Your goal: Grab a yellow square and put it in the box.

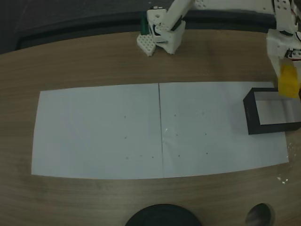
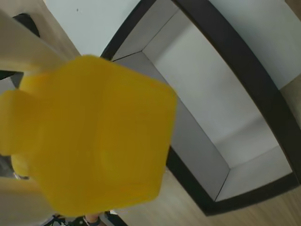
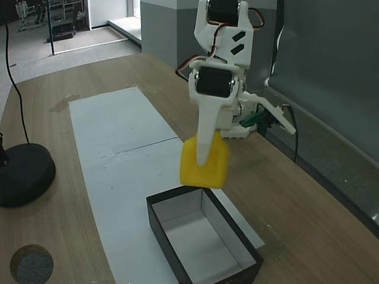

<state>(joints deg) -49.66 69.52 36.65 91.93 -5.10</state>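
I work on a brown wood-grain table [image 1: 94, 61] with two white paper sheets [image 1: 99, 129] laid side by side across it. In a fixed view a round black stand base [image 3: 23, 174] sits on the table's left part, a round hole [image 3: 31, 264] is cut in the wood near it, and a grey floor and grey wall panels lie beyond.

My white two-finger gripper [image 3: 204, 160] is clamped on the small bright yellow rounded block [image 3: 205, 164], one white finger [image 3: 204, 139] running down its near face. The block hangs in the air, clear of the table, just above the far edge of the small rectangular box with thin black walls and a pale grey-white inside [image 3: 163, 228]. In the wrist view the block [image 2: 94, 136] looms large and blurred at the left, with the box [image 2: 244, 61] open to its right. The box stands on the end of the paper, its pale inside bare.
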